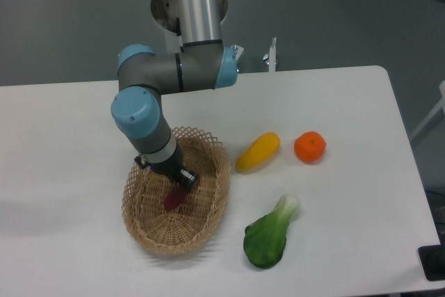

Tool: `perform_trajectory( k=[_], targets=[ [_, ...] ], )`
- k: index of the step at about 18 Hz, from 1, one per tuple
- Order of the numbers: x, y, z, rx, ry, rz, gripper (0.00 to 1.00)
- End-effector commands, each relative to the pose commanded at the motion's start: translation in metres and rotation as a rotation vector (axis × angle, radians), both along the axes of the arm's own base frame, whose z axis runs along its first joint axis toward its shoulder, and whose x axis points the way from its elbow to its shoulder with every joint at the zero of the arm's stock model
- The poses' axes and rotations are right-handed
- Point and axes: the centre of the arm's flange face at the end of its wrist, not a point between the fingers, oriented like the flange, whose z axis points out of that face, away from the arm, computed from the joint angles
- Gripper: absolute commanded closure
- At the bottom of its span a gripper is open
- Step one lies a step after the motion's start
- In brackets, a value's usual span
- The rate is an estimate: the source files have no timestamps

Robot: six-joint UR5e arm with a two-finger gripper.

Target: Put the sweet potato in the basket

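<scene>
The light tan wicker basket (142, 217) stands on the white table, left of centre. My gripper (178, 184) reaches down inside it, over the middle of the basket floor. The dark magenta sweet potato (173, 200) sticks out below the gripper's tip, low in the basket, with its upper end hidden between the fingers. The gripper looks shut on the sweet potato. I cannot tell whether the tuber's lower end touches the weave.
A yellow oblong fruit (257, 152) lies just right of the basket, and a round orange (309, 147) lies further right. A green leafy vegetable (269, 234) lies near the front, right of the basket. The arm's elbow (174, 71) hangs above the basket's back.
</scene>
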Motion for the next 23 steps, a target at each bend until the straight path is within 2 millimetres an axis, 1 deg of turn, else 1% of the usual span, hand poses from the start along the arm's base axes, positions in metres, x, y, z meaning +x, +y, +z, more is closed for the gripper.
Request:
perform_trajectory(
  k=[2, 4, 6, 8, 10, 12, 14, 17, 20, 22, 23],
  targets=[
    [-0.006, 0.001, 0.015, 0.029, 0.013, 0.007, 0.0],
    [-0.015, 0.007, 0.029, 0.052, 0.029, 0.013, 0.0],
    [-0.04, 0.01, 0.048, 0.083, 0.047, 0.043, 0.0],
    [-0.071, 0.005, 0.066, 0.102, 0.065, 0.073, 0.0],
    [-0.096, 0.001, 0.083, 0.112, 0.081, 0.084, 0.0],
    [-0.126, -0.008, 0.099, 0.113, 0.085, 0.104, 0.0],
    [-0.153, -0.021, 0.114, 0.098, 0.071, 0.105, 0.0],
    [-0.189, -0.046, 0.125, 0.056, 0.04, 0.082, 0.0],
    [-0.223, -0.077, 0.152, 0.079, 0.014, 0.071, 0.0],
    [-0.248, -0.103, 0.163, 0.075, -0.015, 0.047, 0.0],
    [-0.256, -0.113, 0.17, 0.071, -0.022, 0.022, 0.0]
  ],
)
